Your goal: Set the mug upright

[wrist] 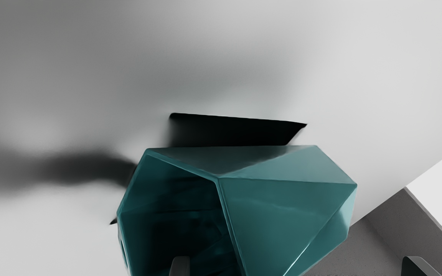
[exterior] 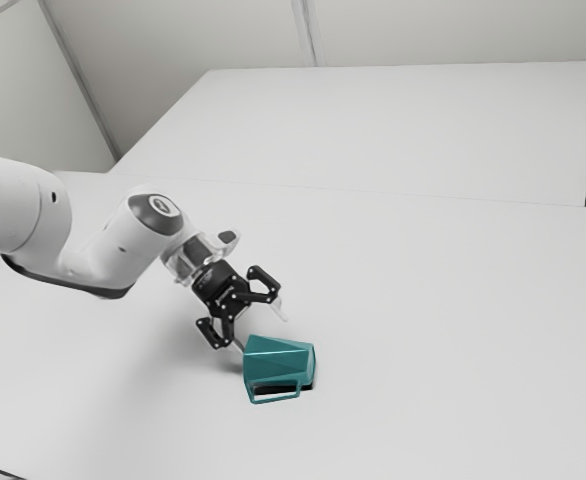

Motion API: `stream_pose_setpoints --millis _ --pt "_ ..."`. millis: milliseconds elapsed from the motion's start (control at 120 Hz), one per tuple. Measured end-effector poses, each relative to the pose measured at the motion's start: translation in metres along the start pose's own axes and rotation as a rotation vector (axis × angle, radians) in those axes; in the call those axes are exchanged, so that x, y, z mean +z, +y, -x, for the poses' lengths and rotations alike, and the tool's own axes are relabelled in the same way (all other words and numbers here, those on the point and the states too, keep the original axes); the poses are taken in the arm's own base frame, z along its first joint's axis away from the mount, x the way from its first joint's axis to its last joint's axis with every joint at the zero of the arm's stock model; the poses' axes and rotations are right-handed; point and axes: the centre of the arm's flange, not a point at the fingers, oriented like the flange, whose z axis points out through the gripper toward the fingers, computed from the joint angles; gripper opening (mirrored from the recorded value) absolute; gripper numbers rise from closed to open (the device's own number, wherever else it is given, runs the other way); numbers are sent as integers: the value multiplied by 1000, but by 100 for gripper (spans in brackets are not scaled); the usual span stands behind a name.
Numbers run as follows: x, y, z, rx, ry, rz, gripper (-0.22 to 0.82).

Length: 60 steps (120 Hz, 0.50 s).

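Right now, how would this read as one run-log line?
mug: lying on its side on table, mouth toward arm | end effector: open, close to mug | upright: not yet

White table below the claw, white panel well beyond it, pale wall farther off, grey surface past the table's edge

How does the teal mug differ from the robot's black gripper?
The mug is teal; the gripper is black. The mug lies on its side on the table, while the gripper slants down from the arm. The mug has a looped handle; the gripper has two spread fingers. Neither is upright.
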Motion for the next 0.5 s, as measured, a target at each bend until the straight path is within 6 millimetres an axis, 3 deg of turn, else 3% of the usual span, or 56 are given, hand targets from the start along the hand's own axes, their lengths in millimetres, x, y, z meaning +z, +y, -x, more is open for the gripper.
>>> stream_pose_setpoints --millis 208,375,500 --pt "17 9 -2 -1 -12 13 60" --pt "15 10 -4 2 3 4 18" --pt "12 13 -4 9 15 -4 5"
